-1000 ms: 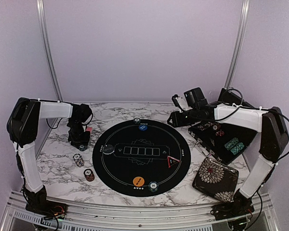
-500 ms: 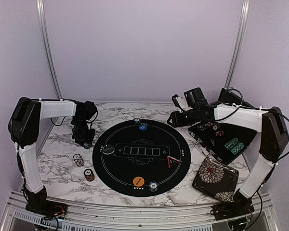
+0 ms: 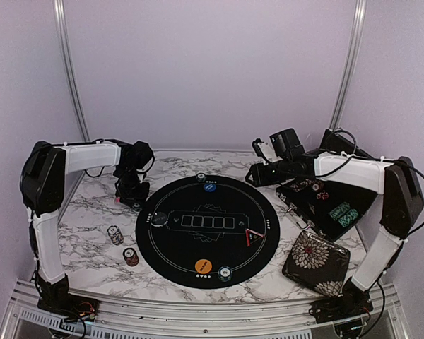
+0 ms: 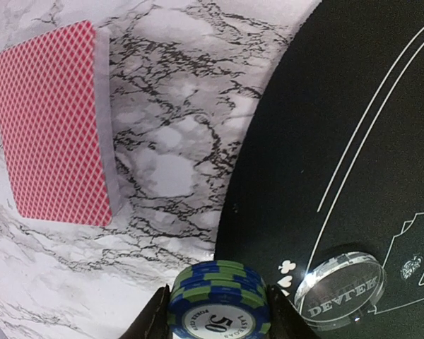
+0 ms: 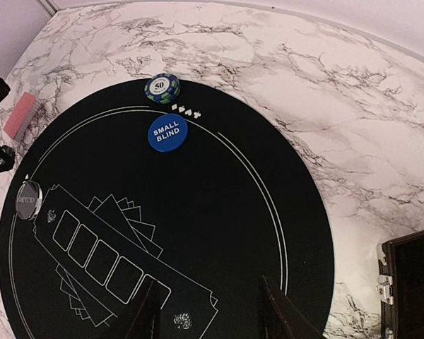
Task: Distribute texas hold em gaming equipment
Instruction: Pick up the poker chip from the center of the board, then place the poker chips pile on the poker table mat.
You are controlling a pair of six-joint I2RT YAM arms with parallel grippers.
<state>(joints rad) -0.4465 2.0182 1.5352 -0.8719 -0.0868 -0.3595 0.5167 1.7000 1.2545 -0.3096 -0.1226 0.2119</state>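
One stack of blue-green chips (image 4: 219, 293) sat clamped in the left hand (image 4: 219, 321) at the edge of the black mat (image 4: 325, 127), with a red-backed deck (image 4: 53, 123) lying nearby on the marble surface (image 4: 177, 162). Over the mat, the right hand (image 5: 210, 314) hung spread and empty.

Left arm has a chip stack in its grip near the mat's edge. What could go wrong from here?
1. The left gripper holds the chip stack right over the edge of the mat. Set down there, the stack may sit half on the mat, tilt and topple.
2. The dealer button lies close beside the stack. A lowering finger could knock it out of place.
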